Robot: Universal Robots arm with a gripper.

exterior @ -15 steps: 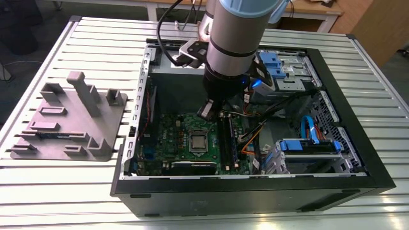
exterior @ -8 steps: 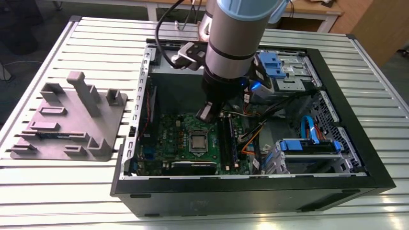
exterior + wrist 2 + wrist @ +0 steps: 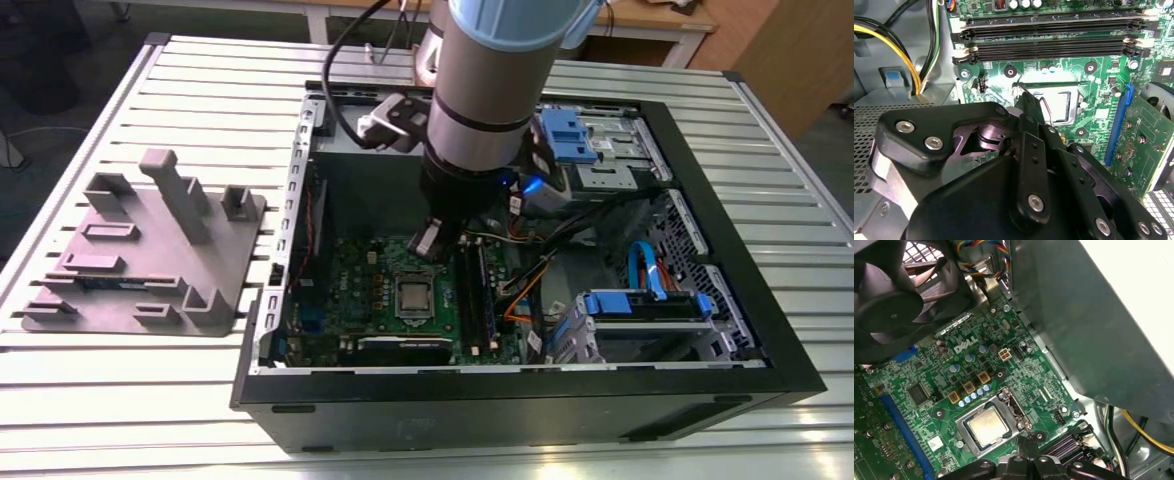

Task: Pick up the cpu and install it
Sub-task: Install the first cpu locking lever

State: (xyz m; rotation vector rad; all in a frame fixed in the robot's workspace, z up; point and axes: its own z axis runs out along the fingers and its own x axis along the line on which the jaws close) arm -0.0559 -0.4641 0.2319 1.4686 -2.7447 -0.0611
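First wrist view: nearest the camera, the gripper (image 3: 1026, 444) has its two black fingertips pressed together with nothing between them. They are poised at the edge of the socket, and contact with it cannot be judged. Just past the tips the cpu (image 3: 986, 426) lies flat in that socket, silver top up, on the green motherboard (image 3: 1019, 375). The board beyond the chip is low and open, set with small round capacitors. A line of white lettering (image 3: 965, 346) and a small white sticker (image 3: 935, 442) are printed or stuck on it, and a blue slot (image 3: 901, 420) runs alongside. Farther off, a black fan (image 3: 889, 300) overhangs the board's far end, and the case's grey wall (image 3: 1079, 325) rises close along one side.

In the second wrist view the gripper (image 3: 1028, 100) narrows to a closed point over the socket's rim. The cpu (image 3: 1060, 102) shows pale under glare beyond it. The long black memory slots (image 3: 1049, 45) lie just beside the socket, and yellow and black cables (image 3: 904, 60) hang farther out.

In the exterior view the arm (image 3: 487, 90) drops almost vertically into the open computer case (image 3: 534, 405). Its gripper (image 3: 430, 242) is low between the case walls, just above the cpu (image 3: 415, 297), and orange and black wires (image 3: 534, 280) crowd the exterior view's right. Well apart, on the exterior view's left, a grey tray (image 3: 140, 265) rests on the slatted table (image 3: 120, 400).
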